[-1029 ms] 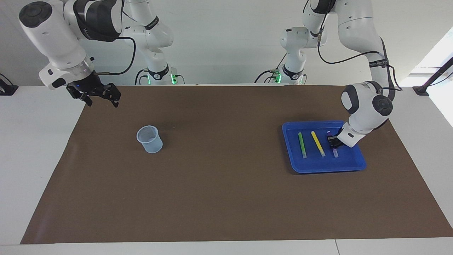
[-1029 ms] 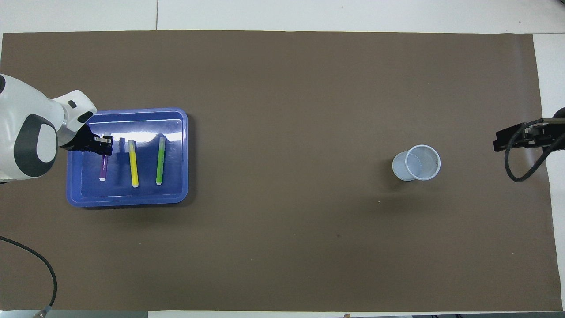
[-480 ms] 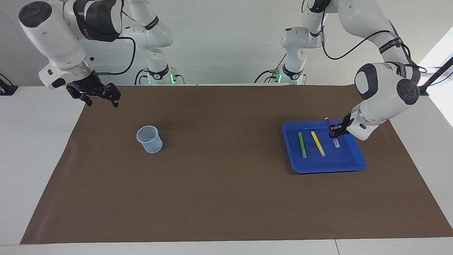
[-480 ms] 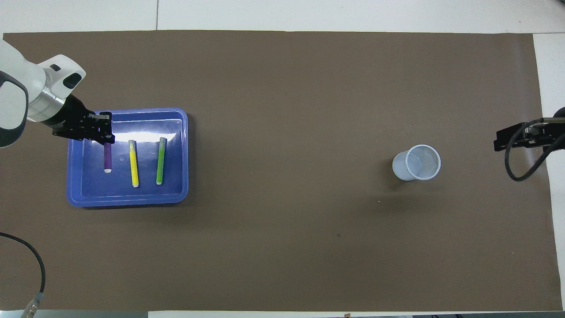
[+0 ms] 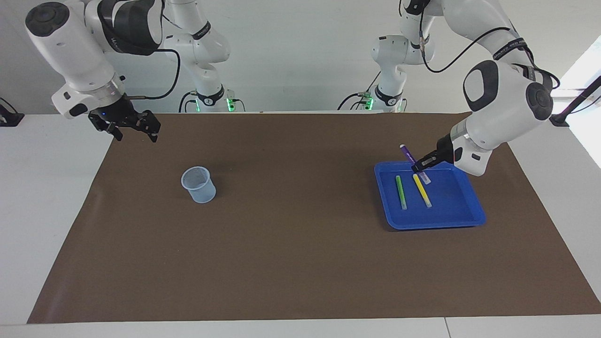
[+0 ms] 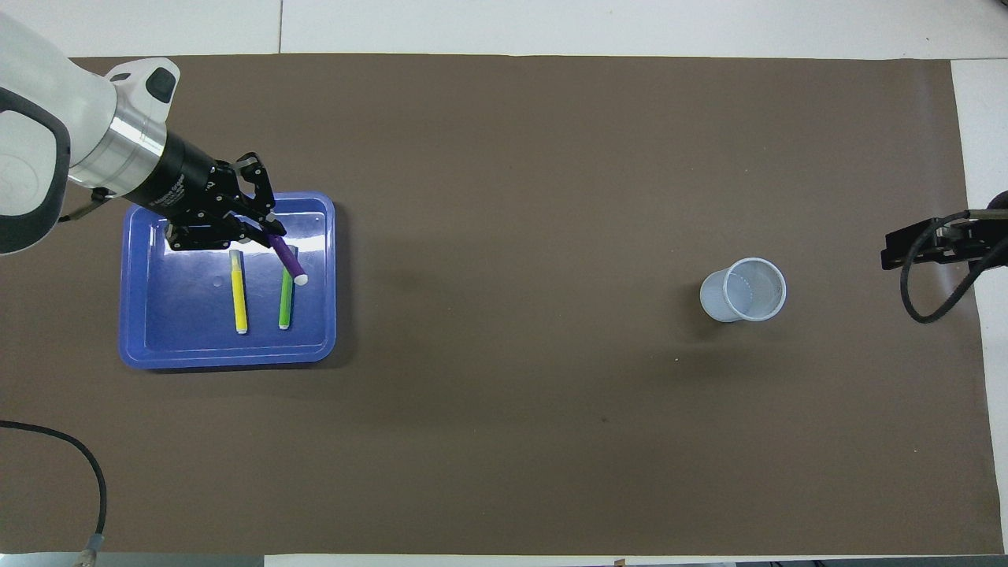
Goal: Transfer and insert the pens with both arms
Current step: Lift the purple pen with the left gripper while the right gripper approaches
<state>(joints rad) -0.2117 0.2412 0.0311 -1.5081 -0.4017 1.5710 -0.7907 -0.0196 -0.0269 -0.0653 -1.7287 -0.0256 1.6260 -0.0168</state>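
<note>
My left gripper is shut on the purple pen. It holds the pen tilted in the air over the blue tray, above the green pen. The pen's purple end points toward the robots. The green pen and the yellow pen lie side by side in the tray. My right gripper waits open and empty over the mat's short edge at the right arm's end.
A translucent cup stands upright on the brown mat toward the right arm's end. A black cable loops over the mat's corner nearest the left arm.
The left gripper has lifted the purple pen out of the tray and swung it toward the table's middle, over the green pen. The pen now tilts. The right arm has not moved.
</note>
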